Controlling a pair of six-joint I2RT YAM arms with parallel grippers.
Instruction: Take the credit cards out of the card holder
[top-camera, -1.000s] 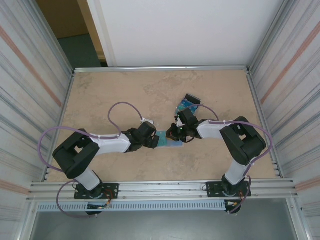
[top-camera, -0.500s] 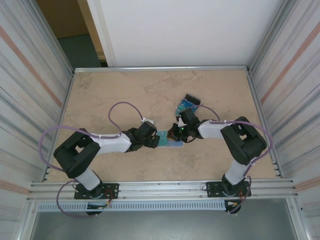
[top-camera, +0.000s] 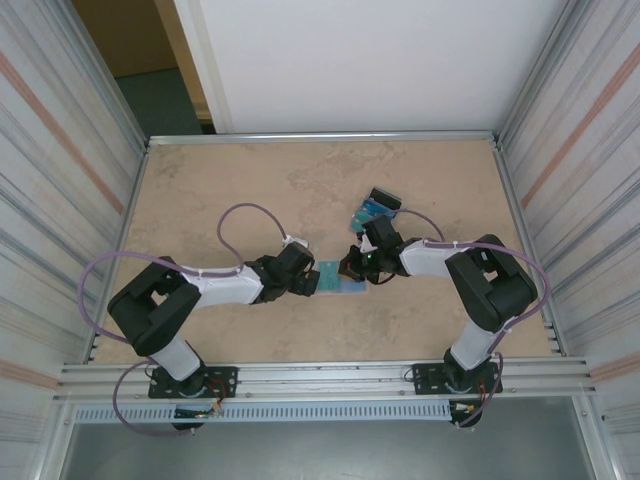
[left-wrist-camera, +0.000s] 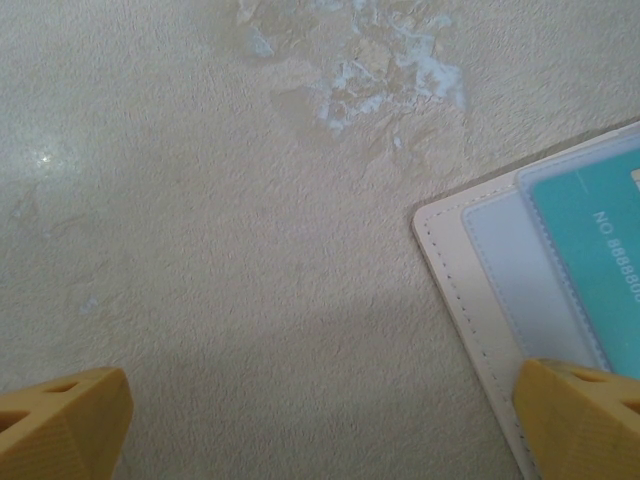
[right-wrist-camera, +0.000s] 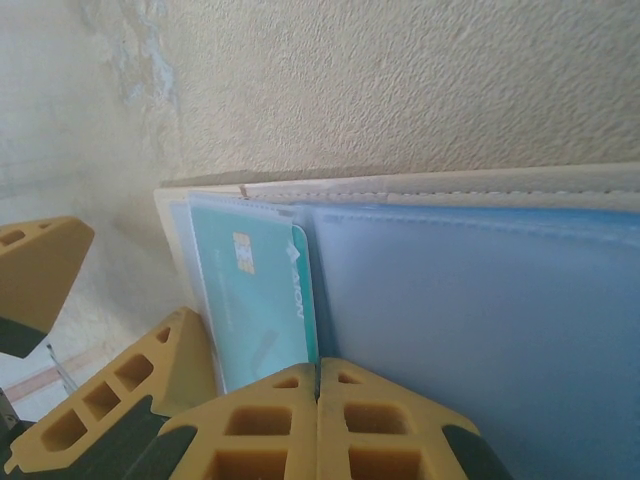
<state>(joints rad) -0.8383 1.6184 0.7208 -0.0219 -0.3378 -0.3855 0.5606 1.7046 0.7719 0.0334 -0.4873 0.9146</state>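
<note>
The card holder (top-camera: 338, 282) lies open on the table between my two grippers, with a cream stitched border (left-wrist-camera: 450, 260) and pale blue pockets (right-wrist-camera: 470, 330). A teal credit card (right-wrist-camera: 255, 300) with a gold chip sits in its end pocket, its long edge poking out toward the holder's middle. My right gripper (right-wrist-camera: 319, 365) is shut, and that card's edge runs straight into the seam between its fingers. My left gripper (left-wrist-camera: 320, 425) is open and low over the table, with one fingertip (left-wrist-camera: 580, 420) on the holder's corner beside the teal card (left-wrist-camera: 590, 250).
A few loose cards (top-camera: 378, 208), black, blue and teal, lie on the table behind the right gripper (top-camera: 353, 269). Pale striped curtains close in the left and right sides. Bare beige tabletop stretches to the left and the back of the left gripper (top-camera: 310, 282).
The right wrist has shifted slightly toward the back right, with its gripper staying shut. The left arm and the card holder have not visibly moved.
</note>
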